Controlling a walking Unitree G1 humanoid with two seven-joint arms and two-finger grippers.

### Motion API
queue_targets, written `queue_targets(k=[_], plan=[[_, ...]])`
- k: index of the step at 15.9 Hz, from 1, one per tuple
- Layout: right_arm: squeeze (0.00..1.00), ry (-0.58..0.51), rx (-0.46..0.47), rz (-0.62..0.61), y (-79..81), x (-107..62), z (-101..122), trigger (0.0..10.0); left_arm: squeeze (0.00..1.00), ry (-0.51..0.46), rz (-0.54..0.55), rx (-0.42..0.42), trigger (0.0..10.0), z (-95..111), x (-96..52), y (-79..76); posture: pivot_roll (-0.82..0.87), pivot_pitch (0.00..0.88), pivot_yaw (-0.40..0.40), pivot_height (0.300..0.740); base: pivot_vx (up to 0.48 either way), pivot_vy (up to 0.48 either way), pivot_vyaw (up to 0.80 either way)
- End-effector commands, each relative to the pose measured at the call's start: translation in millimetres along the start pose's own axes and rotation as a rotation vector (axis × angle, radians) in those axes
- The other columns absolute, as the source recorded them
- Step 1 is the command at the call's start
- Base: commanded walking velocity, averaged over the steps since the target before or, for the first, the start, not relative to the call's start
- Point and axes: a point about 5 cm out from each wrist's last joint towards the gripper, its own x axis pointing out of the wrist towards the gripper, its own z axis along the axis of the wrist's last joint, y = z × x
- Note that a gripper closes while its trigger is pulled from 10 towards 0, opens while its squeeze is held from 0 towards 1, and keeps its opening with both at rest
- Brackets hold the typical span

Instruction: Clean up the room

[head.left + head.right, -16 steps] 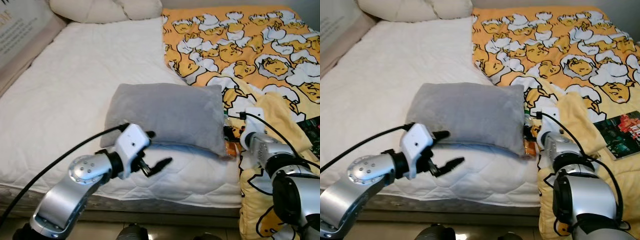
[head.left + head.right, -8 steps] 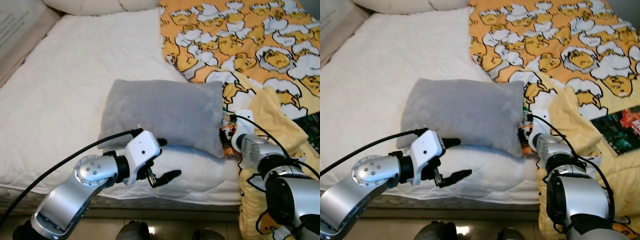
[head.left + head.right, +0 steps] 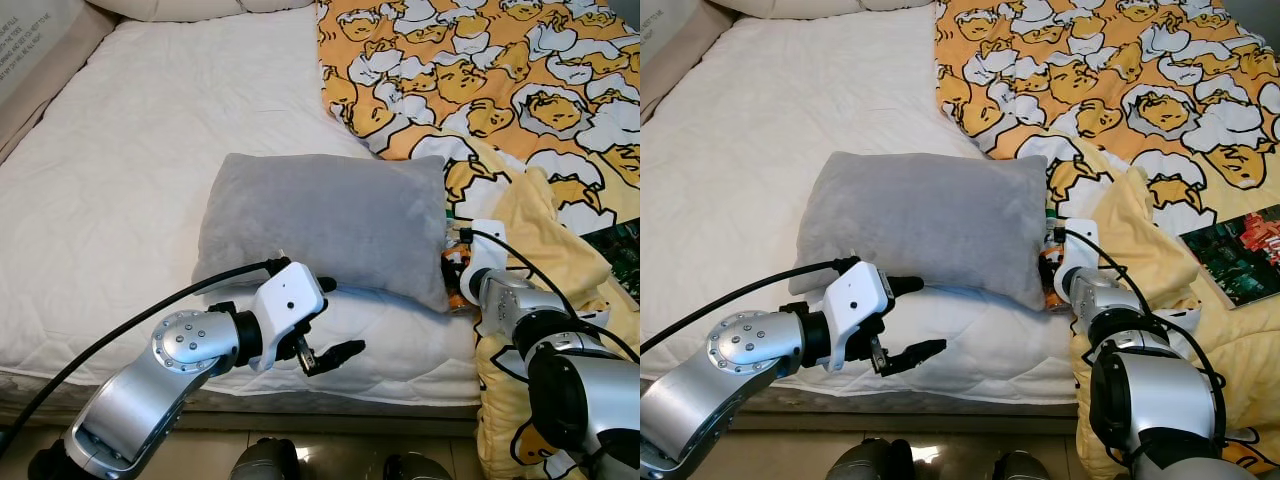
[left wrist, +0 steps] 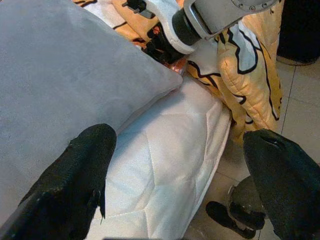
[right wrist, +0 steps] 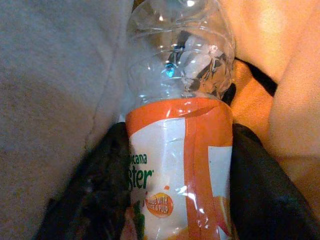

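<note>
A clear plastic bottle [image 5: 177, 150] with an orange label lies wedged between a grey pillow [image 3: 330, 220] and a yellow patterned blanket [image 3: 500, 80] on the bed. My right gripper [image 3: 455, 275] reaches into that gap, its black fingers [image 5: 102, 185] pressed against both sides of the bottle. My left gripper [image 3: 335, 320] hovers open over the white mattress [image 3: 150, 150], just in front of the pillow's near edge, with nothing between its fingers [image 4: 75, 185].
Cream pillows [image 3: 170, 5] lie at the head of the bed, beside a padded headboard [image 3: 30, 50] on the left. A dark magazine [image 3: 1240, 255] rests on the blanket at the right. The blanket hangs over the bed's front right corner. Tiled floor [image 4: 300, 95] lies below.
The camera has tilted down slightly. My left gripper has moved a little to the right along the pillow's front edge, still open. The right gripper stays at the bottle.
</note>
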Motion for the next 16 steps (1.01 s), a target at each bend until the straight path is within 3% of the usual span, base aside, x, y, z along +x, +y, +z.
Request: queue_targets(k=[1,4,6,9,10,11,13,14,16], plan=[[0.00,-0.012,0.063,-0.007,-4.4,-0.7,-4,0.0,0.00,0.000,0.052,-0.009,10.0,-2,-2.0,5.2,0.07,0.121,0.068,0.740,0.000,0.000,0.00],[0.00,-0.060,0.103,-0.005,-7.9,-2.1,4,0.0,0.00,-0.013,0.097,-0.022,10.0,-3,-1.6,7.4,0.05,0.085,0.067,0.740,0.000,0.000,0.00],[0.00,-0.218,0.167,0.033,-10.9,-7.0,33,0.0,0.00,-0.041,0.251,-0.044,10.0,-7,-3.9,18.7,0.01,0.002,0.068,0.740,0.000,0.000,0.00],[0.00,-0.431,0.181,0.091,-11.0,-17.7,63,0.0,0.00,-0.075,0.347,-0.082,10.0,-7,-7.4,27.5,-0.02,0.000,0.077,0.740,0.000,0.000,0.00],[0.00,-0.521,0.169,0.099,-12.0,-25.1,71,0.6,0.00,-0.088,0.383,-0.124,10.0,-8,-8.6,31.4,-0.03,0.000,0.082,0.740,0.000,0.000,0.00],[0.00,-0.580,0.132,0.093,-11.2,-32.5,74,10.0,0.00,-0.099,0.430,-0.178,10.0,-10,-10.7,35.2,-0.05,0.000,0.084,0.740,0.000,0.000,0.00],[0.00,-0.676,0.050,0.107,-4.8,-49.6,72,10.0,0.00,-0.124,0.501,-0.252,10.0,-12,-15.2,38.8,-0.06,0.000,0.088,0.740,0.000,0.000,0.00],[0.00,-0.689,0.020,0.134,1.1,-58.4,65,10.0,0.00,-0.116,0.530,-0.246,10.0,-15,-18.0,39.4,-0.07,0.000,0.088,0.740,0.000,0.000,0.00],[0.00,-0.618,-0.012,0.132,1.6,-61.4,46,10.0,0.04,-0.062,0.582,-0.138,10.0,-20,-19.7,39.6,-0.08,0.000,0.090,0.740,0.000,0.000,0.00]])
